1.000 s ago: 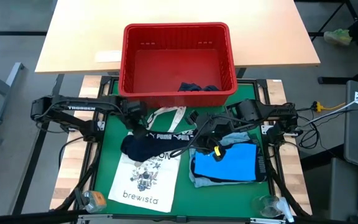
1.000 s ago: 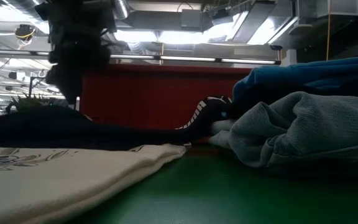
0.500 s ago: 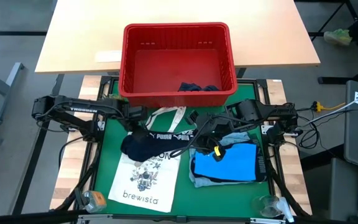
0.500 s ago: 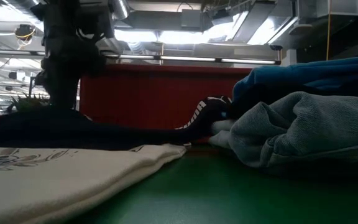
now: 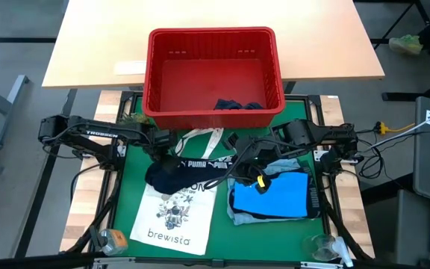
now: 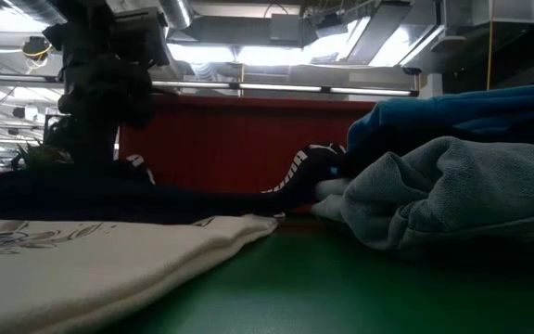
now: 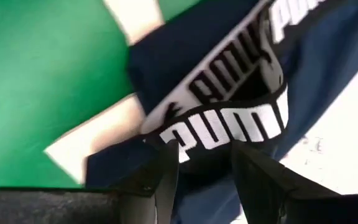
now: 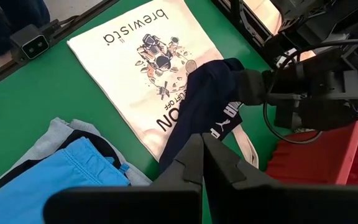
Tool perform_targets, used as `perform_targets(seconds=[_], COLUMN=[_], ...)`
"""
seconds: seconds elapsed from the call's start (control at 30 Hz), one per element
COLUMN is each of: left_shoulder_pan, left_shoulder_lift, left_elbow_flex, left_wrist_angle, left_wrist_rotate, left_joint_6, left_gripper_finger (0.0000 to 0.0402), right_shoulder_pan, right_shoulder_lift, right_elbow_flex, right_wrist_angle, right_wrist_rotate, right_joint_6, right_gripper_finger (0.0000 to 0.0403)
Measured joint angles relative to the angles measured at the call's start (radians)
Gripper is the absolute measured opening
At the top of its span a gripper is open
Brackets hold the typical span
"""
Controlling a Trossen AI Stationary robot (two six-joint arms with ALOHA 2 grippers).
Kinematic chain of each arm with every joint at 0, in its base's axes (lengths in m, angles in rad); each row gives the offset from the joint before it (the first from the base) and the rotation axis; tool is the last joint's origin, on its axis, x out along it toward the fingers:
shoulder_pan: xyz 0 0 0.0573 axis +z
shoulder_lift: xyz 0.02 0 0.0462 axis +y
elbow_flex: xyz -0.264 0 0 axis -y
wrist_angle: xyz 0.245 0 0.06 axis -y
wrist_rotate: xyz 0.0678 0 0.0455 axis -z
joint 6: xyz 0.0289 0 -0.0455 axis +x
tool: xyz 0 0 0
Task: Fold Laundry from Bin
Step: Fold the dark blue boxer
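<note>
Left arm reaches in from the left edge of the green mat [image 5: 129, 187], forearm lying level, wrist bent down near the mat's far left part. Left gripper [image 5: 163, 152] sits low over the dark navy garment [image 5: 172, 173]; in its wrist view the two fingers [image 7: 164, 171] stand apart with the white PUMA waistband [image 7: 238, 124] bunched between them. Whether the band is pinched or only straddled cannot be told.

Right arm comes in from the right edge, elbow folded, wrist angled toward the mat's centre. Right gripper [image 5: 237, 166] has its jaws pressed together with nothing between them, hovering above the waistband's right end.

Red bin [image 5: 213, 37] stands on the wooden table [image 5: 95, 37] at the mat's far edge. Almost bare inside; one small dark garment [image 5: 237, 104] lies against its near wall.

White brewista tote bag [image 5: 169, 217] lies flat toward the mat's near left corner, the navy garment lapping over its far end.

Bright blue garment [image 5: 273, 196] lies folded at the mat's right side, atop a pale grey-blue one [image 5: 239, 217] whose edge shows beneath.
</note>
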Motion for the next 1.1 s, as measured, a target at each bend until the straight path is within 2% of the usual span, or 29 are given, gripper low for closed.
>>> perform_targets(seconds=[0.13,0.3,0.73,0.83,0.97,1.1], left_shoulder_pan=[0.0,0.0,0.0,0.0,0.0,0.0], left_shoulder_lift=[0.0,0.0,0.0,0.0,0.0,0.0], left_elbow_flex=[-0.027,-0.052,-0.073,-0.073,-0.073,-0.073], left_wrist_angle=[0.073,0.107,0.138,0.137,0.127,0.128], left_wrist_rotate=[0.056,0.059,0.054,0.065,0.031,0.04], left_joint_6=[0.001,0.004,0.062,0.109,0.078,0.078], left_gripper_finger=[0.0135,0.0117,0.0008,0.0011,0.0033,0.0048], right_shoulder_pan=[0.0,0.0,0.0,0.0,0.0,0.0], right_shoulder_lift=[0.0,0.0,0.0,0.0,0.0,0.0], right_elbow_flex=[0.0,0.0,0.0,0.0,0.0,0.0], right_wrist_angle=[0.0,0.0,0.0,0.0,0.0,0.0], right_wrist_rotate=[0.002,0.003,0.04,0.041,0.041,0.041], right_joint_6=[0.0,0.0,0.0,0.0,0.0,0.0], right_gripper_finger=[0.0001,0.0001,0.0001,0.0001,0.0001,0.0001])
